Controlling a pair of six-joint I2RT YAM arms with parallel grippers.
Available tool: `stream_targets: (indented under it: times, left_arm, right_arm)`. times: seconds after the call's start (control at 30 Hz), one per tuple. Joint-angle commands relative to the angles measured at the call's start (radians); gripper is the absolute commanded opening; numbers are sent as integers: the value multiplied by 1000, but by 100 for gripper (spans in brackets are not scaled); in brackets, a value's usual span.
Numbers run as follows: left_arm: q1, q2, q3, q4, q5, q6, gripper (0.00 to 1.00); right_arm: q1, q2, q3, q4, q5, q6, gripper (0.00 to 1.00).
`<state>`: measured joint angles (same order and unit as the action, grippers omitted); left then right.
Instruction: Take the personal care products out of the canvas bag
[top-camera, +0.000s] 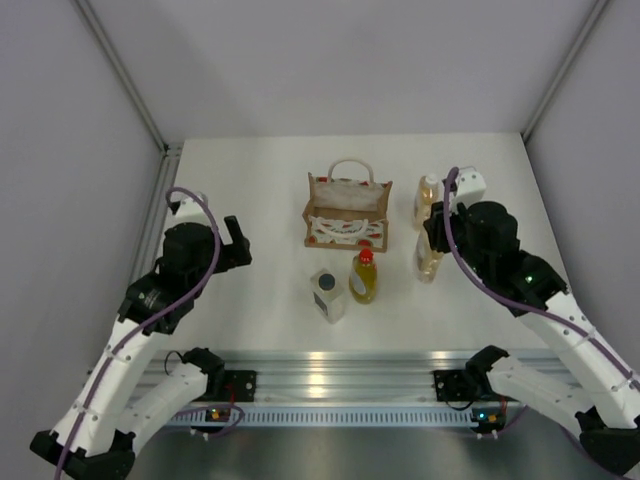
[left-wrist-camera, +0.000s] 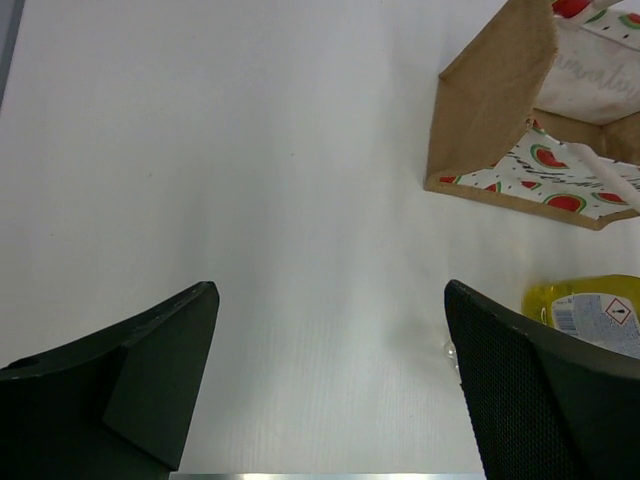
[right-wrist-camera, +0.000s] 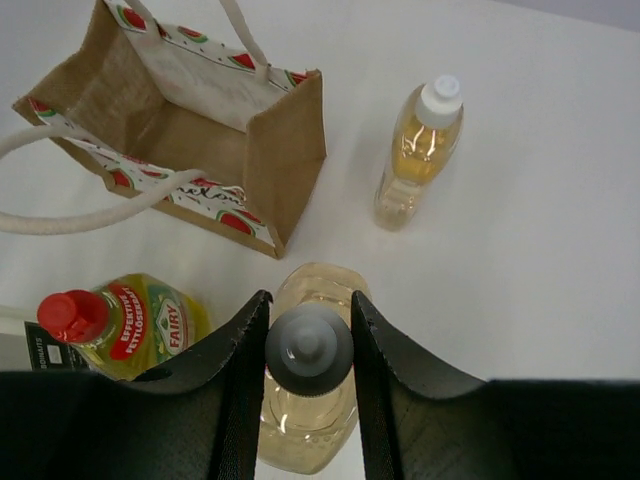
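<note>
The white table (top-camera: 250, 200) is carrying everything shown. Near its middle the canvas bag (top-camera: 348, 212) is standing upright with its mouth opening upward. It has tan-brown sides, a white panel printed with red watermelon slices, and looped whitish handles. Its long side is running left to right.

All four bottles are standing outside the bag with their caps up and their long axes vertical:
- **Squarish pale bottle** (top-camera: 327, 297): wearing a dark grey cap and sitting nearest the arms, just near-left of the bag.
- **Red-capped yellow bottle** (top-camera: 364, 278): standing just beside it on the right.
- **White-capped amber bottle** (top-camera: 428, 200): slim, and standing to the right of the bag.
- **Second amber bottle** (top-camera: 430, 256): slim, and standing on the near side of the white-capped one.

The right gripper (right-wrist-camera: 309, 318) is reaching down over the second amber bottle. Its jaws are drawn in narrow and clamping the cap from both sides; between the fingers the cap is looking greyish. The left gripper (left-wrist-camera: 330, 290) is hanging over bare table well to the left of the bag, with its jaws spread wide apart and nothing between them.
</note>
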<state>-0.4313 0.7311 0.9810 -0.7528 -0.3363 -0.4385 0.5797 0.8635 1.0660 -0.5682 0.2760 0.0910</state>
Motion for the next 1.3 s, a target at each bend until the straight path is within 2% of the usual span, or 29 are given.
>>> stream_targets:
  times: [0.0,0.23,0.53,0.67,0.7,0.77,0.8,0.83,0.9,0.93,1.1,1.27]
  left_arm:
    - [5,16,-21,9,-23,-8,99]
    - [6,-13,-36,10,-24,-14,99]
    - [8,-41,-39,7,-67,-9,98]
    - [22,-55,-39,9,-79,-9,99]
    - [26,-58,-39,7,-81,-9,99]
    - [34,-56,-39,7,-81,-9,98]
    - [35,-56,-39,7,-78,-8,99]
    - [39,-55,-39,7,-72,-8,99]
    - [42,-55,-39,7,-69,-6,99]
    - [43,-58,-41,7,-70,-6,99]
    - [69,-56,-38,9,-66,-8,99]
    - [180,-45,-31,12,-29,-11,98]
  right_arm:
    - [-4,-90,-84,332,5,50,0]
    - [2,-146,-291,491,-20,76,0]
    - [9,-136,-388,511,-32,69,0]
    - [11,-144,-428,508,-32,76,5]
    - [12,-146,-431,510,-32,78,8]
    - [14,-147,-440,508,-34,78,27]
    - [14,-149,-442,508,-37,76,38]
    - [16,-152,-443,507,-35,75,54]
    - [17,-153,-442,499,-35,76,62]
    - [16,-156,-439,489,-38,75,99]
    - [16,-165,-399,444,-23,67,100]
    - [16,-158,-307,323,69,75,100]
